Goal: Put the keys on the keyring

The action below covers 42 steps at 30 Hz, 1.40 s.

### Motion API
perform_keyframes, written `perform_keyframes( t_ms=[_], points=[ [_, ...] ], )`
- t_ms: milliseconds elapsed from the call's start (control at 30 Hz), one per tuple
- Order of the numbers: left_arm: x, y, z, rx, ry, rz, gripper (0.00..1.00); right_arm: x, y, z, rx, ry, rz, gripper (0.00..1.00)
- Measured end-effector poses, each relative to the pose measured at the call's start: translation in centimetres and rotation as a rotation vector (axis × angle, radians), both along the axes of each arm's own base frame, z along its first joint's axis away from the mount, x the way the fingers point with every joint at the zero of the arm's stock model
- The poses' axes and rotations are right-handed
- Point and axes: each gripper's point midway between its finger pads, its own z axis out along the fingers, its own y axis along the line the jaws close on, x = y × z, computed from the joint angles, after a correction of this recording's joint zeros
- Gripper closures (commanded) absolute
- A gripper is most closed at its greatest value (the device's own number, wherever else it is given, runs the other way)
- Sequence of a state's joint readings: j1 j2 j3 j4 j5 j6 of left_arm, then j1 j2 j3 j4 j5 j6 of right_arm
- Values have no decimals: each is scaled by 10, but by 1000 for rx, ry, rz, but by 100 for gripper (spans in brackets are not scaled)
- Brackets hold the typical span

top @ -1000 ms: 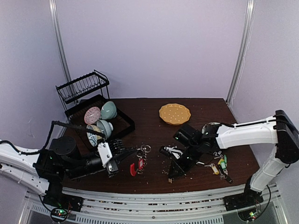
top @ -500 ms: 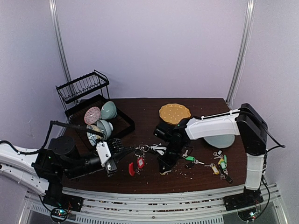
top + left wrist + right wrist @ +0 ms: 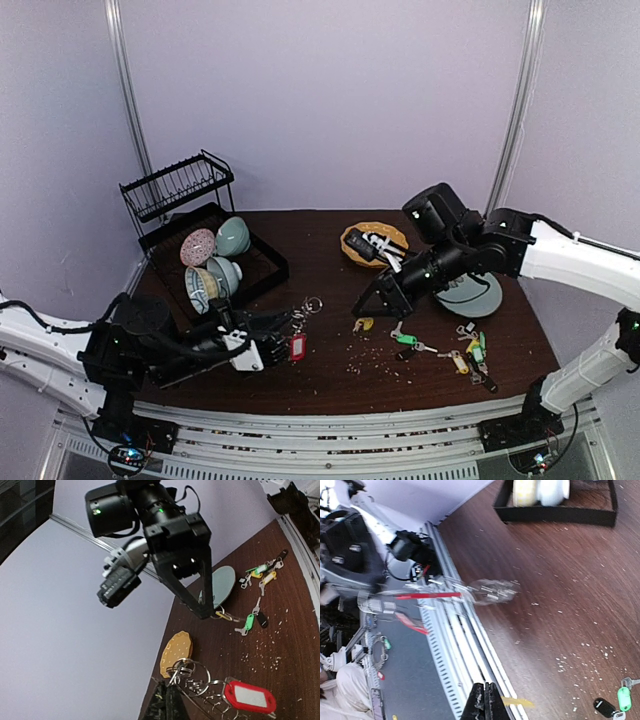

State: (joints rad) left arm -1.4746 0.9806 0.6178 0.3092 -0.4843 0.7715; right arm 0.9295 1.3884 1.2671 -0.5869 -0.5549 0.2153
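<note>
While my L gripper (image 3: 168, 694) is pinching the keyring (image 3: 194, 672) up w/ loops hanging free, my R gripper (image 3: 483, 694) is clamping a yellow-tag key (image 3: 518, 701), prob for threading.

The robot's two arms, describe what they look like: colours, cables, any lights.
Both are white shells joined by black motor housings, with thin black cables running along them: the left arm and the right arm. The left gripper and right gripper are black, with tapering fingers. Small green lights glow on the right arm.
</note>
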Motion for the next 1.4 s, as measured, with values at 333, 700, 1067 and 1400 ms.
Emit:
perform_keyframes(
  t_ms=[333,700,1067,1400],
  points=[
    [-12,-25,-9,134,-170,-33,100,-56,19,57,245,3,139,100],
    [-39,-33,25,32,-130,-198,100,-91,35,79,344,38,220,100],
    [-47,-37,25,4,-29,-245,100,-97,27,92,375,-5,241,100],
    [11,-39,14,-119,324,-26,100,-83,-1,108,444,-44,168,100]
  ],
)
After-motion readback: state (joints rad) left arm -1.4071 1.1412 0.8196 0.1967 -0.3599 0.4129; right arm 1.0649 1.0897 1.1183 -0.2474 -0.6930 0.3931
